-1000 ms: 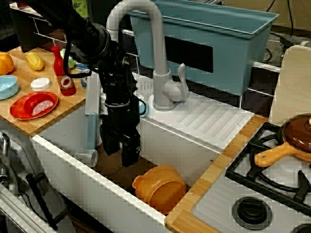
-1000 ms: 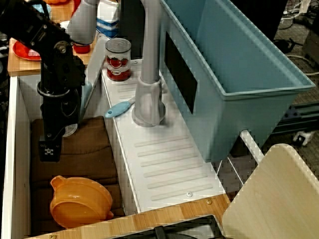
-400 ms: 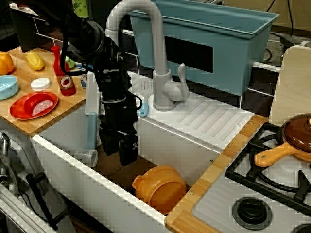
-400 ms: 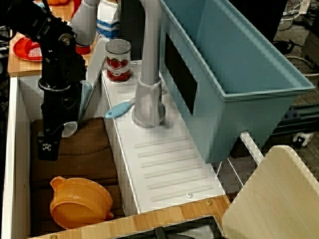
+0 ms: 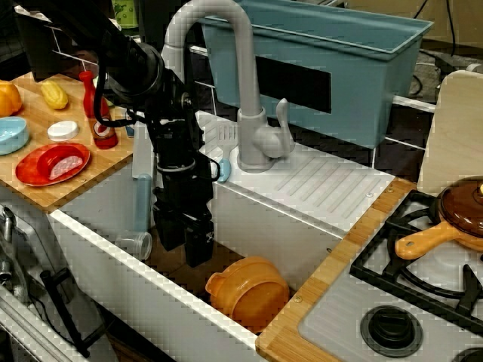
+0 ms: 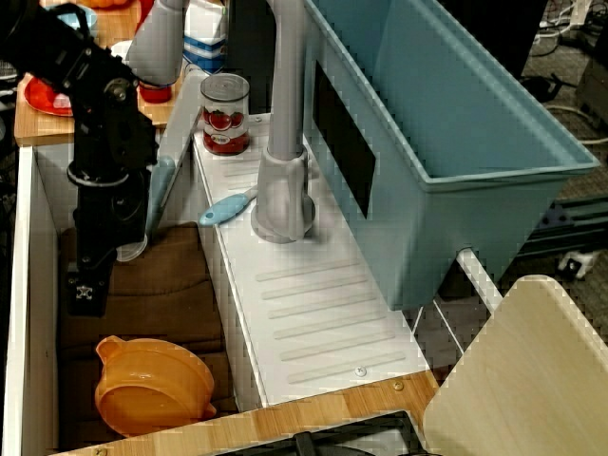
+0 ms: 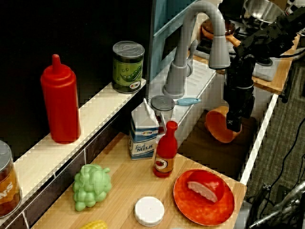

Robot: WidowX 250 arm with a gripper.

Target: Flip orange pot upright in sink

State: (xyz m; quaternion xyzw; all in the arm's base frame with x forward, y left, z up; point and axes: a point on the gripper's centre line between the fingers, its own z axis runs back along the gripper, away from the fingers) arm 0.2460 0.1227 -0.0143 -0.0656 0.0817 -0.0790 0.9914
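Your fingers are hanging down inside the sink, tips wide open and holding nothing. The gripper is pointing straight down above the dark floor, not touching it as far as you can tell.

Just beyond the fingertips, toward the stove end of the basin, the pot is lying tipped against the corner, its domed underside facing up and out, one tab handle sticking toward the gripper. Pot and fingers are apart.

On the other side of the gripper, a clear cup is lying on the sink floor. Behind the arm, the faucet is rising from the drainboard, with a blue brush lying at its base. Farther back, a tomato can is standing on the ledge.
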